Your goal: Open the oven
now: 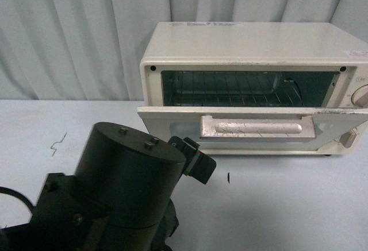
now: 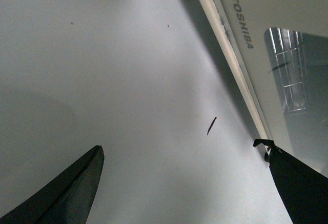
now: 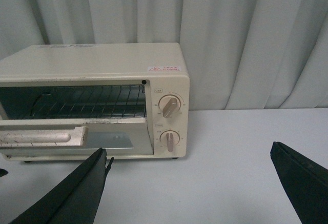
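Across the upper right of the front view sits the oven, a cream box on the pale surface with a grey curtain behind it. Its door is already partway down, tilted outward from what I take to be a bottom hinge, and the beige handle lies across its middle. That bar is where I would take hold: rigid and broad enough to hook over, though its worn face looks smooth and might slip. I judge the door stiff and light, its glass window the fragile part, and the whole oven light enough to slide if pulled rather than pressed downward. Inside, only a wire rack shows, with nothing on it that I can see. My left pincer is spread wide and empty above the surface, just beside the door's edge. My right pincer gapes equally wide, holding nothing, facing the upper knob and lower knob.
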Motion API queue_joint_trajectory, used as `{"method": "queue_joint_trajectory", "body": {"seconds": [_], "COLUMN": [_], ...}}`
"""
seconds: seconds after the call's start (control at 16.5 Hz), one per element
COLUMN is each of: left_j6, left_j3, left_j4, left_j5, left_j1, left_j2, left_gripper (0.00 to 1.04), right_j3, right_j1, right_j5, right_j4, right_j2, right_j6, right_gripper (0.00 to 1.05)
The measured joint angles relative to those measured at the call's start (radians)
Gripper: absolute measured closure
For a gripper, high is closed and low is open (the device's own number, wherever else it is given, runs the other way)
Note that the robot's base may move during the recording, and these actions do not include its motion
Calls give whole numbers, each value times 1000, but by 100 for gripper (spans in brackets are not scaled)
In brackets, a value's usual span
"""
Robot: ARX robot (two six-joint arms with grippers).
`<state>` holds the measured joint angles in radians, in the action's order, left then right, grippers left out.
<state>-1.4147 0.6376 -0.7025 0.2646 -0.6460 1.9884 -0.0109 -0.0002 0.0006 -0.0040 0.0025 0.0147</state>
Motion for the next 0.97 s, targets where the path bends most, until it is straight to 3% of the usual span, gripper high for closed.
{"method": "queue_joint_trajectory", "body": {"seconds": [0.3, 0.49, 0.73, 0.97], "left_j6": [98, 227, 428, 554], "left_j3": [-173, -273, -276, -221], "left_j4": [-12, 101, 296, 452], "left_j5": [-129, -227, -137, -111], "left_j1": [98, 167, 243, 243], "left_j2": [-171, -369, -750, -961], "left_gripper": [7, 7, 7, 7], "right_j3": [0, 0, 0, 0], "right_j1": [0, 0, 0, 0], "right_j5": [0, 0, 0, 0], "right_j4": [0, 0, 0, 0], "right_j2": [0, 0, 0, 0], "right_j6": [0, 0, 0, 0], "right_gripper": [6, 6, 6, 6]}}
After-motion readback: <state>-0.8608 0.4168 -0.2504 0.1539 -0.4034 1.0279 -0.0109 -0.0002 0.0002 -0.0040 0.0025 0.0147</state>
